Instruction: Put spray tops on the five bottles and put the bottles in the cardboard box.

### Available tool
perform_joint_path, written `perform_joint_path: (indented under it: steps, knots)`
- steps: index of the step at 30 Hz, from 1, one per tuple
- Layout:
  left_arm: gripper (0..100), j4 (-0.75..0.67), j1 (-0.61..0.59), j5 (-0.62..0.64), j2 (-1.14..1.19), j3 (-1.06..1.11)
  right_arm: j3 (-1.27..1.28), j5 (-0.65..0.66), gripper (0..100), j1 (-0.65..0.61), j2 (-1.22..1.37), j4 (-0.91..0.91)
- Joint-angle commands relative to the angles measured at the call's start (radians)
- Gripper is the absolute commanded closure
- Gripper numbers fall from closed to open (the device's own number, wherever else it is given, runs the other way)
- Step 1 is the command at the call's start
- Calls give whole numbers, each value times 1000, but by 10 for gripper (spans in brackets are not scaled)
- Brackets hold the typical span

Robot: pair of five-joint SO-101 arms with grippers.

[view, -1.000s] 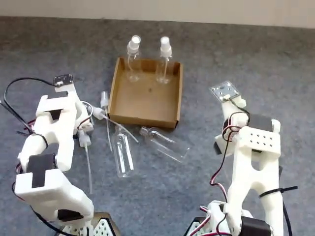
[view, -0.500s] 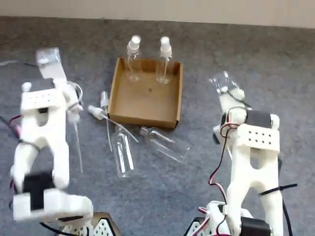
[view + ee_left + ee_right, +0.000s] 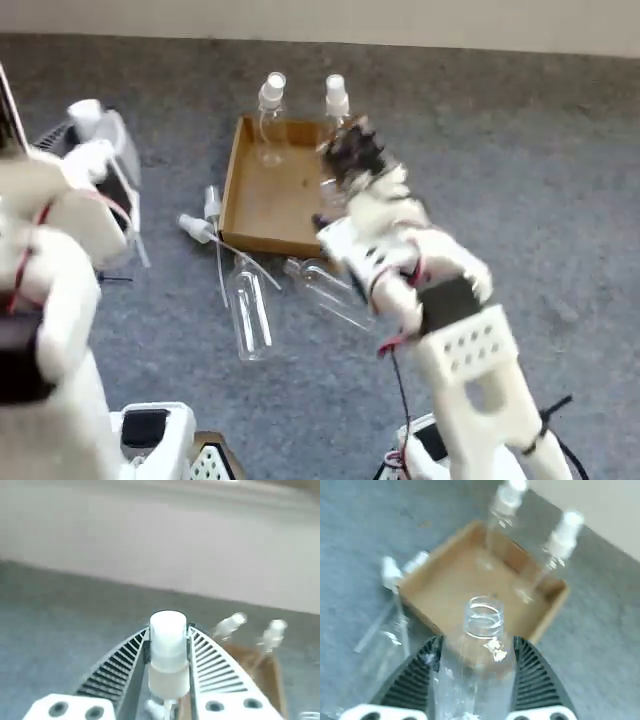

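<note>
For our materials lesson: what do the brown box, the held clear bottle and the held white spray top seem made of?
The shallow brown box looks like matt cardboard, with folded walls. The clear uncapped bottle is see-through and glossy: probably plastic, possibly glass. The white spray top is opaque and smooth, likely plastic.

Two capped bottles (image 3: 270,115) (image 3: 335,108) stand in the cardboard box (image 3: 262,205) at its 12 o'clock wall. Two uncapped bottles (image 3: 250,315) (image 3: 330,290) lie on the worktop (image 3: 520,150) at its 6 o'clock, and spray tops (image 3: 197,228) at 9 o'clock.
</note>
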Motion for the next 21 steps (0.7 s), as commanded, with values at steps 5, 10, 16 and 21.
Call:
perform_joint_path:
  steps: [5, 10, 16, 21]
  knots:
    - [959, -109, 343, -3, -27, -110, 472, -63, 995, -186, -397, -289]
    - [959, -207, 529, -2, 30, -110, 616, -63, 995, -213, -587, -291]
    - [959, -209, 650, -2, 117, -105, 696, -64, 995, -208, -737, -289]
    - [959, -215, 657, -2, 114, -13, 725, -63, 995, -160, -785, -289]
